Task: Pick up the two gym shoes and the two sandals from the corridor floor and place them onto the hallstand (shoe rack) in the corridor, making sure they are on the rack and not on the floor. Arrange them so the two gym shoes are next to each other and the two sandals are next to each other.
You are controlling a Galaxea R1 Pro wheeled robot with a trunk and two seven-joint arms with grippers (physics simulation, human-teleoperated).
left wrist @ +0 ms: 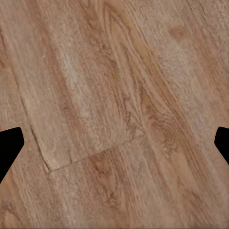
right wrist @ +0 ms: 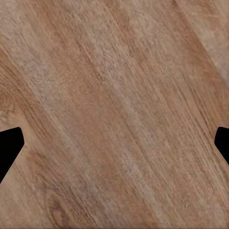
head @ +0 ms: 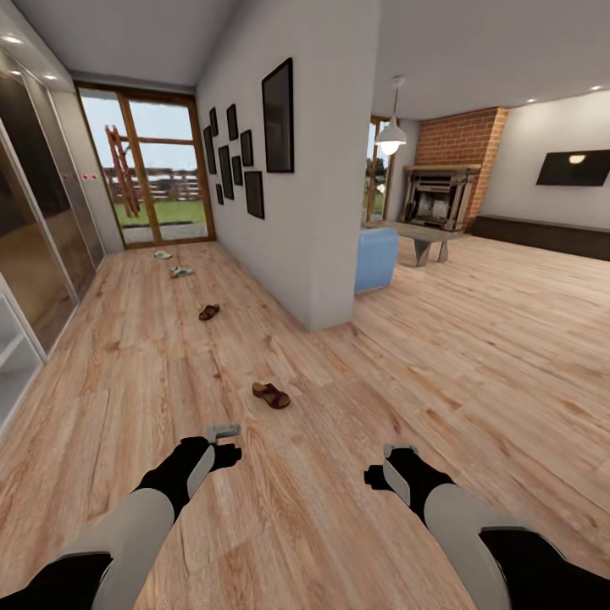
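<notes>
Both arms have glossy black upper segments, pale grey rounded forearm shells and black wrists. The left gripper (head: 224,434) and right gripper (head: 398,451) carry light grey housings; their fingertips (left wrist: 9,145) are plain black wedges.

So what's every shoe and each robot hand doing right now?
Near sandal: lying on the floor, untouched.
Far sandal: on the floor.
Two gym shoes: on the floor, apart, by the glass door.
Left gripper: open, empty.
Right gripper: open, empty.
</notes>
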